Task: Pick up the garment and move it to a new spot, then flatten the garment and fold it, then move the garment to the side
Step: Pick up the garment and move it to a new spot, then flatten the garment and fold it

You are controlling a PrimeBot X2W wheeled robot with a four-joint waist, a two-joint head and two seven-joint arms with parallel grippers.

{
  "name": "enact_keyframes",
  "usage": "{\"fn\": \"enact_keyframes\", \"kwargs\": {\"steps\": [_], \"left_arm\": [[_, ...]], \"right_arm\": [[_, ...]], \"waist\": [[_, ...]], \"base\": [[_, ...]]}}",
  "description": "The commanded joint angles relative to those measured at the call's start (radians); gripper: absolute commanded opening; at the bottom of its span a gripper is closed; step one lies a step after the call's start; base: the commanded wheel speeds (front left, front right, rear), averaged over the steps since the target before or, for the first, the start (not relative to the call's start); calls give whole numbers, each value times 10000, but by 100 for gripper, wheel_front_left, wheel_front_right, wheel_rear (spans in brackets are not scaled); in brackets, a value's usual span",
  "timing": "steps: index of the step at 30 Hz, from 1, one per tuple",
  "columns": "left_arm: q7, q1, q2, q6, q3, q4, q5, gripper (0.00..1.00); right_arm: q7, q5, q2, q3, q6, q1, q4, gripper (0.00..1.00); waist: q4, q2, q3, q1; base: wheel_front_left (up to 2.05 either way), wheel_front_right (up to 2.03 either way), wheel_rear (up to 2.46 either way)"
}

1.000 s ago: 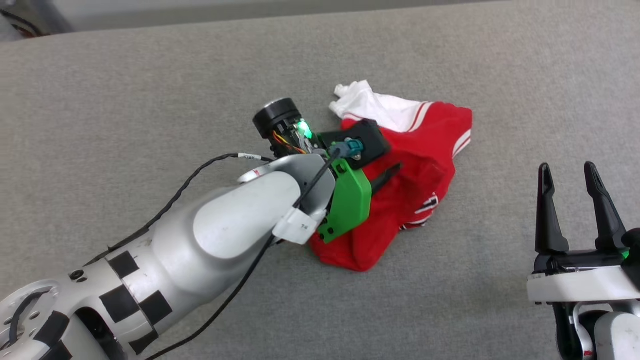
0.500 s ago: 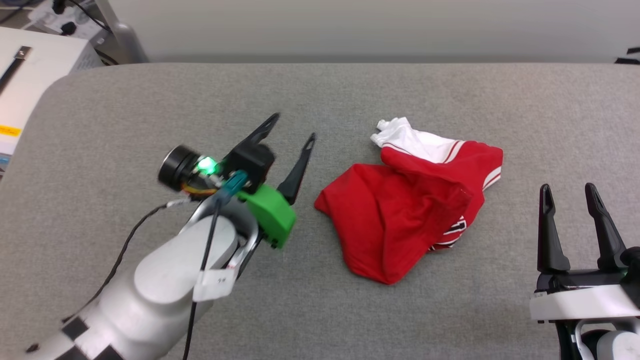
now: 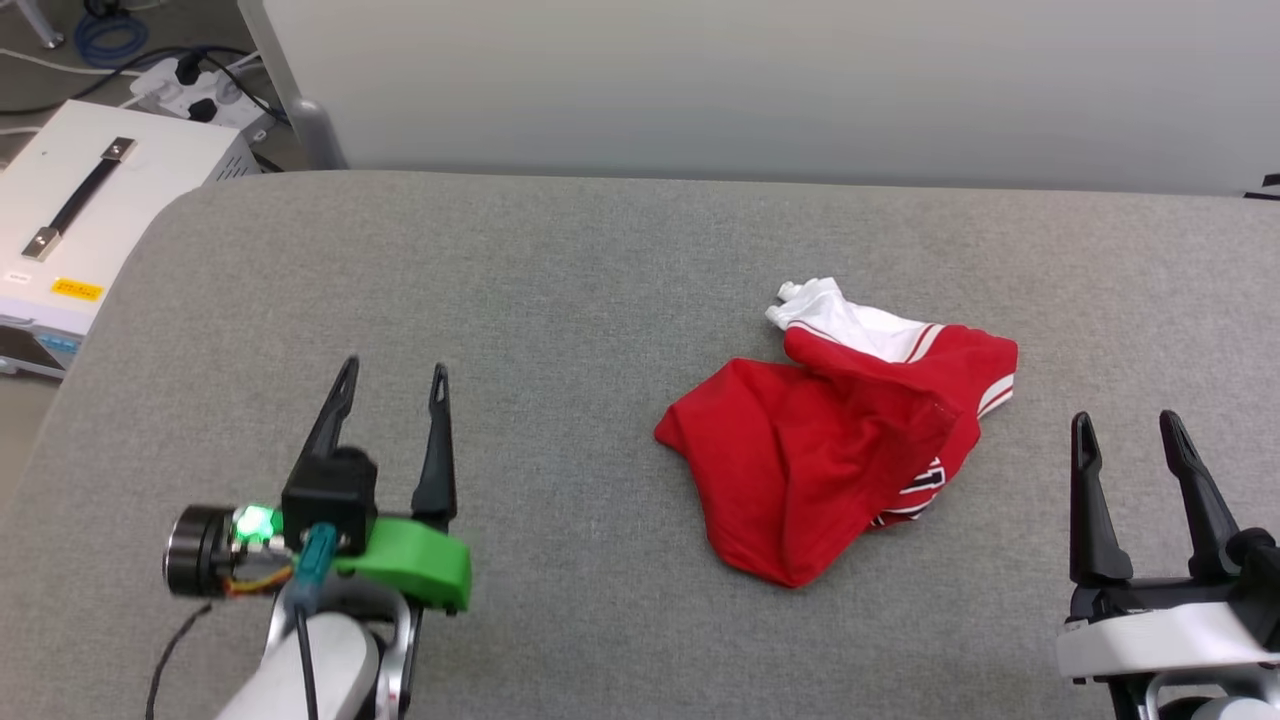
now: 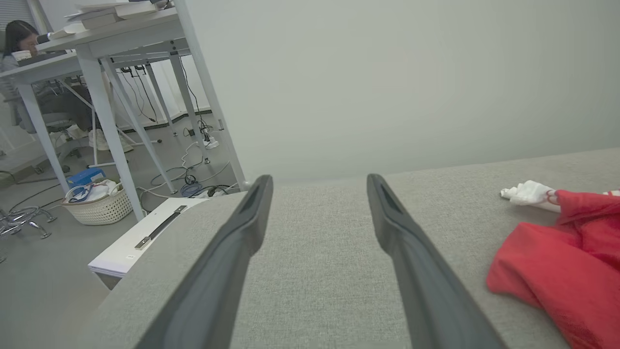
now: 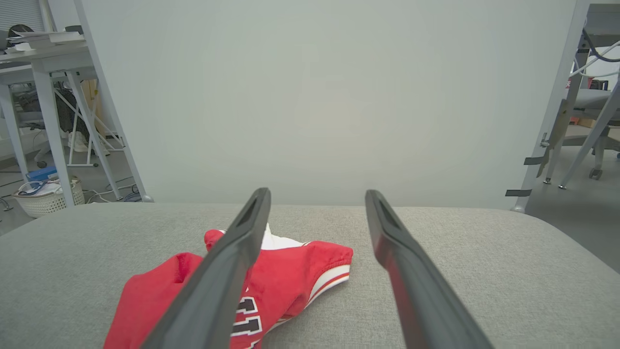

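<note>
1. The garment (image 3: 820,470) is a red T-shirt, crumpled into a loose heap rather than spread flat.
2. It lies on the grey fabric surface (image 3: 560,300), right of the middle in the head view and well in from every edge.
3. One white sleeve (image 3: 850,320) sticks out at the far end of the heap, bunched at its tip, with red-and-white striped trim (image 3: 922,343) where it meets the red cloth.
4. Most of what shows is plain red, folded over itself in soft ridges, with a rounded lobe pointing toward the near edge.
5. Black lettering (image 3: 925,485) with white outlines peeks from under a fold on the right side (too little shows to read it).
</note>
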Motion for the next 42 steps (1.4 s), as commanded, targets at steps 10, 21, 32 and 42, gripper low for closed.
{"fn": "enact_keyframes", "kwargs": {"steps": [10,21,32,42], "left_arm": [[-56,2395,-1381,-993,2121,-569,1724,100],[-56,3352,-2447,-2214,3426,-347,2653,100],[-56,3586,-3134,-2894,4254,-260,3255,100],[-57,3620,-3440,-3298,4655,-178,3572,100]], "right_arm": [[-90,104,-16,40,-7,493,496,100],[-90,119,-16,263,-7,883,687,100],[-90,150,-16,505,-7,1059,787,100],[-90,140,-16,539,-7,1032,828,100]], "waist": [[-70,0,-423,1],[-189,0,-690,1],[-103,0,-760,1],[-95,0,-744,1]], "base": [[0,0,0],[0,0,0],[0,0,0],[0,0,0]]}}
